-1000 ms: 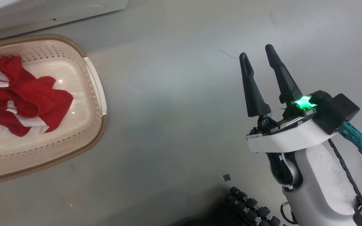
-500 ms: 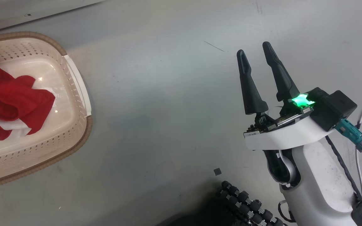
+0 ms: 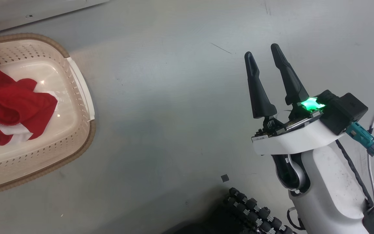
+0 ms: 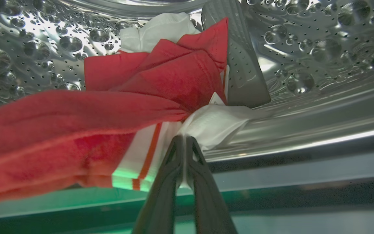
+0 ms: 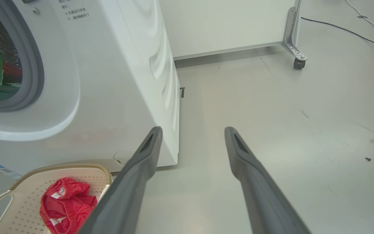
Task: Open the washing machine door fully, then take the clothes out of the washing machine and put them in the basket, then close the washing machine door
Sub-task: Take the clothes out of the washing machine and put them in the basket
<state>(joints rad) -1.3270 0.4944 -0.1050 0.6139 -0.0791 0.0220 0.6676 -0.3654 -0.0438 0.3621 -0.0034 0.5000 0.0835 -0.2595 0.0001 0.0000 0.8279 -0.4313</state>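
The floor (image 3: 174,97) is smooth pale grey, marked with a few scuffs and specks. The basket (image 3: 88,130) stands on it just before the washer (image 5: 109,81), and a red garment (image 3: 15,104) with white trim lies crumpled inside. Beyond the washer's side stands a white cabinet (image 5: 226,26) on a caster (image 5: 299,63), and thin cables (image 5: 342,29) trail across the floor to its right.

The right claw (image 3: 262,52) hangs over bare floor, well apart from the basket, its fingers spread wide with nothing between them.

The left claw (image 4: 183,138) is inside the steel drum (image 4: 320,42), its fingers pressed together on a white fold of the clothes (image 4: 161,78). That red and white piece sprawls across the drum's lower wall, against a grey ribbed paddle (image 4: 242,65). Green light tints the drum's rim below.
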